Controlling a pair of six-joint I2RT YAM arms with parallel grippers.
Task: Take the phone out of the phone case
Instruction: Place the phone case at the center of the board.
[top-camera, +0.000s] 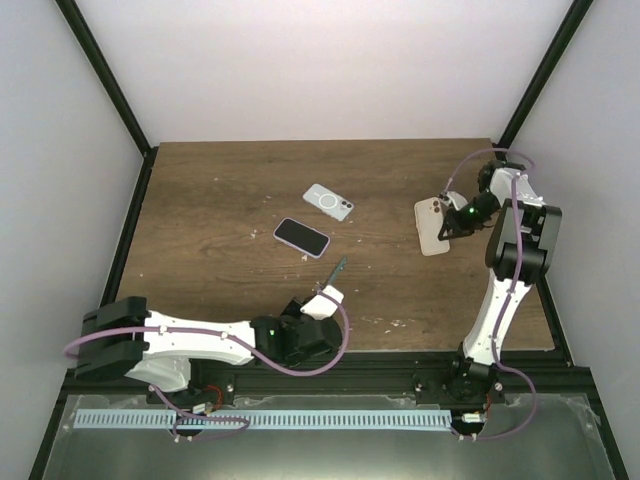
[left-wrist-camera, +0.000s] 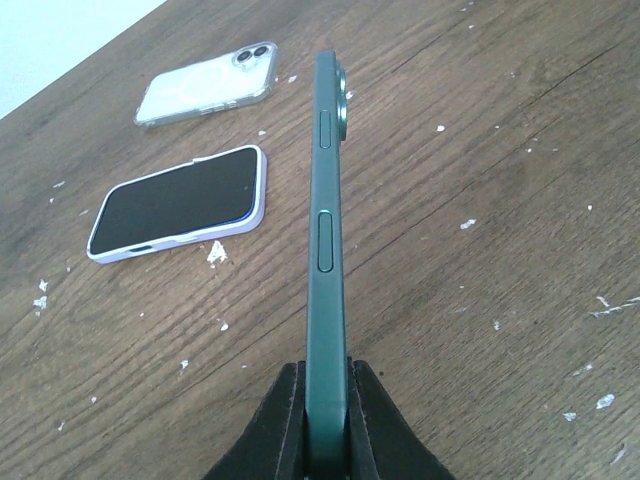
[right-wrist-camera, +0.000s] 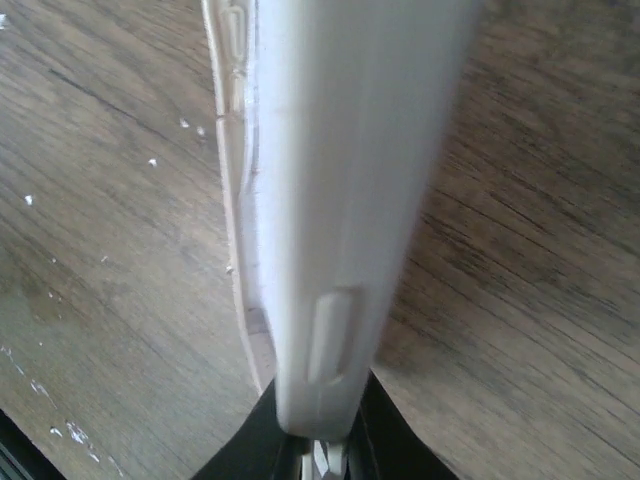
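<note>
Wood counter (top-camera: 220, 200), white-flecked, pale walls (top-camera: 300, 60); we log left gripper (left-wrist-camera: 326, 380) pinching green phone (left-wrist-camera: 326, 220), right gripper (right-wrist-camera: 315, 410) pinching white phone (right-wrist-camera: 340, 180).

Left arm (top-camera: 200, 340) first: white shell links, black joints, a chunky black block at its nine o'clock end. The left cable (top-camera: 343, 335) is purple, and a green light (top-camera: 262, 327) glows on the black wrist. Right arm (top-camera: 497, 300) has the same white links and a black elbow housing; the right cable (top-camera: 480, 153), also purple, sits at twelve o'clock above a second green lamp (top-camera: 468, 212). Up close, the left hand (left-wrist-camera: 326, 368) shows matte black wedge fingers (left-wrist-camera: 275, 435). The right hand (right-wrist-camera: 318, 400) is black too.
</note>
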